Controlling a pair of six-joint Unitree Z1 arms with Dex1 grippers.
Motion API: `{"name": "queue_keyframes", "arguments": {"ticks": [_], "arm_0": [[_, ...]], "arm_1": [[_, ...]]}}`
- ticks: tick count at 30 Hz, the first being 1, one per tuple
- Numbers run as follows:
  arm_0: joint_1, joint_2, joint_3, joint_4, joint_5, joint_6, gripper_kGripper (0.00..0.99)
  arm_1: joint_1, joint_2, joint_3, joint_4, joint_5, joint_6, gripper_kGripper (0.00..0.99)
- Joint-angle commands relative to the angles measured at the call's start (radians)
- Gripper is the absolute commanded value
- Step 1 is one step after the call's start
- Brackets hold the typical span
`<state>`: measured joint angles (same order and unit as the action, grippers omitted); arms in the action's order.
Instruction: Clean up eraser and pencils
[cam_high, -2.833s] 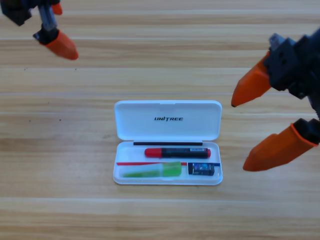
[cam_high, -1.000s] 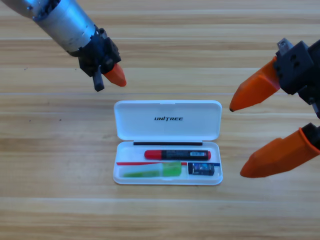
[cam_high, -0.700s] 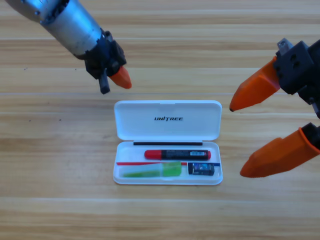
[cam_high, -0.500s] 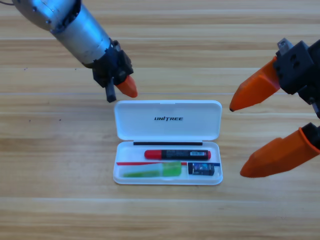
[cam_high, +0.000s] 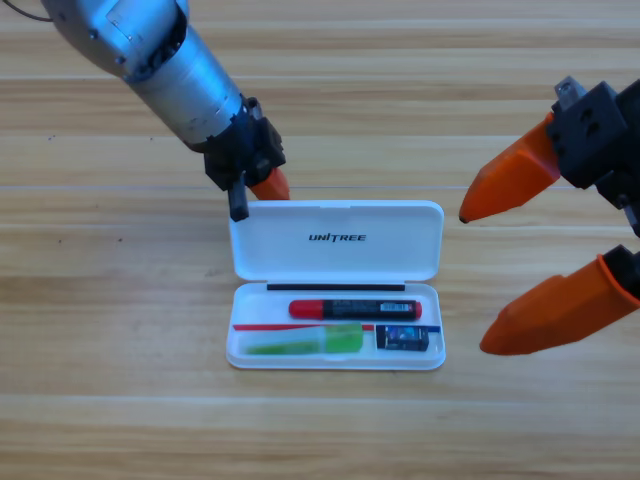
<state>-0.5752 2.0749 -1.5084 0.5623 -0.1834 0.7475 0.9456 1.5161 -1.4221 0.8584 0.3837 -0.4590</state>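
One white plastic hinged case (cam_high: 335, 240), lid open, on one wooden table (cam_high: 120, 400). Inside it lie two short thick pencils, one translucent light green stick with a whitish end (cam_high: 303, 342) and one stick with a red end and dark barrel (cam_high: 354, 307), plus one tiny rectangular eraser in a dark blue and black wrapper (cam_high: 402, 338). Two grey robot arms appear, one left black gripper with orange jaws (cam_high: 262, 187) and one right black gripper with orange jaws (cam_high: 482, 280).

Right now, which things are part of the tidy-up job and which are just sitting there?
Part of the job:
- red-and-dark pencil, in the white case
- green pencil, in the case
- eraser, in the case
- left gripper, at the open lid's top left corner

Just there:
- right gripper, jaws apart, waiting right of the case
- wooden table
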Motion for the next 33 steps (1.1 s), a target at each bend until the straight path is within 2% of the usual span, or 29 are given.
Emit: {"name": "queue_keyframes", "arguments": {"ticks": [1,15,33], "arm_0": [[-0.035,0.027,0.011,0.014,-0.021,-0.017,0.0],[-0.091,-0.064,0.045,0.09,-0.03,-0.036,0.0],[-0.144,-0.078,0.136,0.041,-0.028,-0.045,0.0]], "arm_1": [[-0.024,-0.016,0.031,-0.027,0.015,0.011,0.943],[-0.024,-0.014,0.029,-0.027,0.015,0.014,0.943],[-0.024,-0.01,0.029,-0.027,0.023,0.017,0.943]]}}
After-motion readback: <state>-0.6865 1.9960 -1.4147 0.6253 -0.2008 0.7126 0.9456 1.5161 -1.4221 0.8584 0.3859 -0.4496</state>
